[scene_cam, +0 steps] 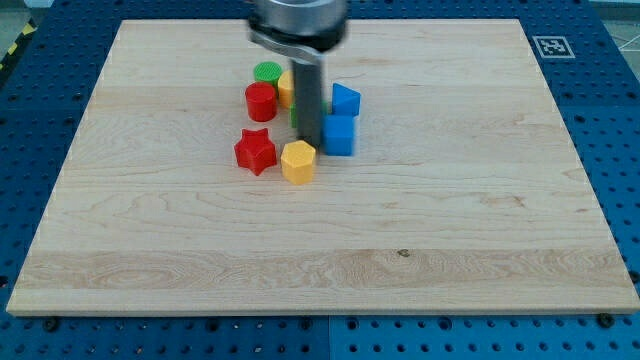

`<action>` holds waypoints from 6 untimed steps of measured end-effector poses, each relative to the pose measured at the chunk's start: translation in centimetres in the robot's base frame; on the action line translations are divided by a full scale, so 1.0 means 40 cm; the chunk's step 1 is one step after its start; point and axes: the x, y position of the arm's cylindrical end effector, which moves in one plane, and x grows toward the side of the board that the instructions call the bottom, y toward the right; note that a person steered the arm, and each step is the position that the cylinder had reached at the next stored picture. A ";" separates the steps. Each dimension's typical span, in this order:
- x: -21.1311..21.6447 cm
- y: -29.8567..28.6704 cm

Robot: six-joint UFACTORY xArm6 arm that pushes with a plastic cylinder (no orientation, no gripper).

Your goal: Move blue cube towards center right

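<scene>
The blue cube [339, 134] sits on the wooden board [450, 200], just right of the view's centre and toward the top. My tip [310, 145] is at the end of the dark rod, touching or just off the cube's left side. A second blue block [345, 100], of angular shape, lies just above the cube. A yellow hexagonal block [298, 161] lies below and left of the tip. A red star [256, 151] lies further left.
A red cylinder [261, 102], a green cylinder [267, 72] and a yellow block [286, 88] cluster at the rod's left. A green block [295, 115] is mostly hidden behind the rod. A marker tag [549, 46] sits off the board's top right corner.
</scene>
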 end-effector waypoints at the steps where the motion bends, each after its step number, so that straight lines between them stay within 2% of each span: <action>1: 0.056 0.114; 2: 0.058 0.167; 6: -0.171 0.124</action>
